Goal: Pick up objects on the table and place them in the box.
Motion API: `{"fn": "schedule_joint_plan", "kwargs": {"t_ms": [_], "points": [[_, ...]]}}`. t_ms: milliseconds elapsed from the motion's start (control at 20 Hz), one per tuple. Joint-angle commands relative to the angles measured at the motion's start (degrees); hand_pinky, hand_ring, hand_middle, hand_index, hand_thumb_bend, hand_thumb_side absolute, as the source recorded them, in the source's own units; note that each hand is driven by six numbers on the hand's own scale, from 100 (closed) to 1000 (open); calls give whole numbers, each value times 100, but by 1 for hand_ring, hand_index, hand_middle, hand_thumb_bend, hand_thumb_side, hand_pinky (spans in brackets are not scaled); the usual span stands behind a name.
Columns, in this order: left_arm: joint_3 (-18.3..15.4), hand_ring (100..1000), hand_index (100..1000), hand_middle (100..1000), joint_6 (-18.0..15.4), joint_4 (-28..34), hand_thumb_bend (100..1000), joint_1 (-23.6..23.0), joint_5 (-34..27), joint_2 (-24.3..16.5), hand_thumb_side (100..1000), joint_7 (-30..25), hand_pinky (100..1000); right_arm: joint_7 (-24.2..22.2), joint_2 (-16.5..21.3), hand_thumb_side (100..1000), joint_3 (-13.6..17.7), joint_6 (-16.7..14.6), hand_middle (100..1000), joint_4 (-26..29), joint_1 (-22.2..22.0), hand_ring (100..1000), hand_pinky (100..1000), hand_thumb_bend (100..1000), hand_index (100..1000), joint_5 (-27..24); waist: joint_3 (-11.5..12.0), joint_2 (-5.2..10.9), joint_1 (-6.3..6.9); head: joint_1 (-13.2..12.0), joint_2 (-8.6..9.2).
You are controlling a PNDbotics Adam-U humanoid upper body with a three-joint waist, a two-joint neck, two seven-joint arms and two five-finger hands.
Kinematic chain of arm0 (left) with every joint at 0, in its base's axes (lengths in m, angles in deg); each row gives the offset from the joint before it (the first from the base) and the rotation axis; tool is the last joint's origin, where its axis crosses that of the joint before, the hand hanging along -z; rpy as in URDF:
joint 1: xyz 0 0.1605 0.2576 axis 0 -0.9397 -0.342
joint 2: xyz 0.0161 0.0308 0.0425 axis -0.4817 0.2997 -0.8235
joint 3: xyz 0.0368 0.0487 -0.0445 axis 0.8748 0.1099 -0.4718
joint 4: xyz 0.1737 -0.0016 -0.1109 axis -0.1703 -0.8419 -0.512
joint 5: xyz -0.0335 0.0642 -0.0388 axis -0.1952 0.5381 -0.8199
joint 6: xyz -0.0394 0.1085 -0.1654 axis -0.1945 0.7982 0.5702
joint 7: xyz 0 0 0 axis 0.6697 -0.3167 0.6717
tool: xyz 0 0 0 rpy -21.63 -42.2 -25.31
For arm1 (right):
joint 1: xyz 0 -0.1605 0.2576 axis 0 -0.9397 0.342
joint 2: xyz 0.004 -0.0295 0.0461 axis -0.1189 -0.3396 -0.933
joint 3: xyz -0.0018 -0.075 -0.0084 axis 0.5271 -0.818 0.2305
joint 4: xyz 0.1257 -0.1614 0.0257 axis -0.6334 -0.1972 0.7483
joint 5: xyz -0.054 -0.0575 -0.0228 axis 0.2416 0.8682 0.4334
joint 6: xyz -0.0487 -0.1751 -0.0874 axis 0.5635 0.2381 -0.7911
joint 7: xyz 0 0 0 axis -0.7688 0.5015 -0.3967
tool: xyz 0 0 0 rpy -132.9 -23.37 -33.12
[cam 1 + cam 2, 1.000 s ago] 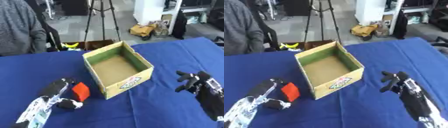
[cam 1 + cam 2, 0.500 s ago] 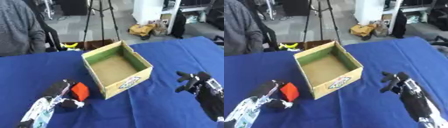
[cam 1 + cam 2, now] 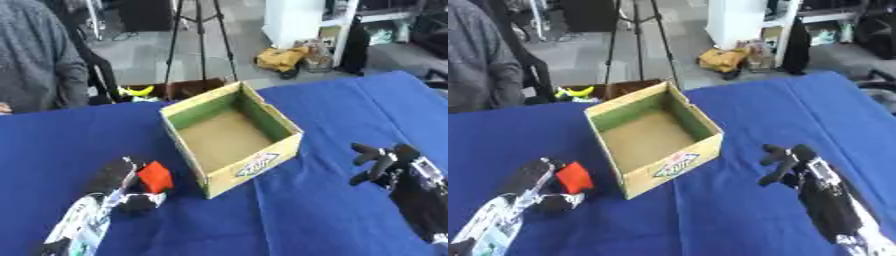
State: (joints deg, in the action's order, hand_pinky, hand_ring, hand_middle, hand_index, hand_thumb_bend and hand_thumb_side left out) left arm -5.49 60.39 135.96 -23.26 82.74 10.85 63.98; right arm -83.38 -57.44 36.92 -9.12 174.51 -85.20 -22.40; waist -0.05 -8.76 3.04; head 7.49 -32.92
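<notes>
Presently the left hand [image 3: 122, 187] has its dark fingers curled round a small red-orange block [image 3: 155, 176], thumb below it, just left of the open cardboard box with green inner walls [image 3: 229, 136]. Block shape unclear; no long axis can be told. Box sits askew on the blue tablecloth [image 3: 297, 215], its long axis running near-left to far-right; a printed logo on its near side is unreadable. Right hand [image 3: 794, 165] hovers right of the box, fingers loosely spread, holding nothing.
</notes>
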Motion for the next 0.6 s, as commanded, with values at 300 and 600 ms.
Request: {"fn": "schedule_joint_plan", "kwargs": {"t_ms": [300,600], "points": [[-32,735,682,588,-23,135,100,39,-360,-79,424,-305,554,9,75,902,31,10,589,121,40,956,564,100,465,8,-3,86,-18,35,-18],[-40,687,631,543,64,327,100,55,-455,-217,329,-482,501,12,76,901,36,6,589,121,37,956,564,100,465,-3,5,94,-28,68,1]]}}
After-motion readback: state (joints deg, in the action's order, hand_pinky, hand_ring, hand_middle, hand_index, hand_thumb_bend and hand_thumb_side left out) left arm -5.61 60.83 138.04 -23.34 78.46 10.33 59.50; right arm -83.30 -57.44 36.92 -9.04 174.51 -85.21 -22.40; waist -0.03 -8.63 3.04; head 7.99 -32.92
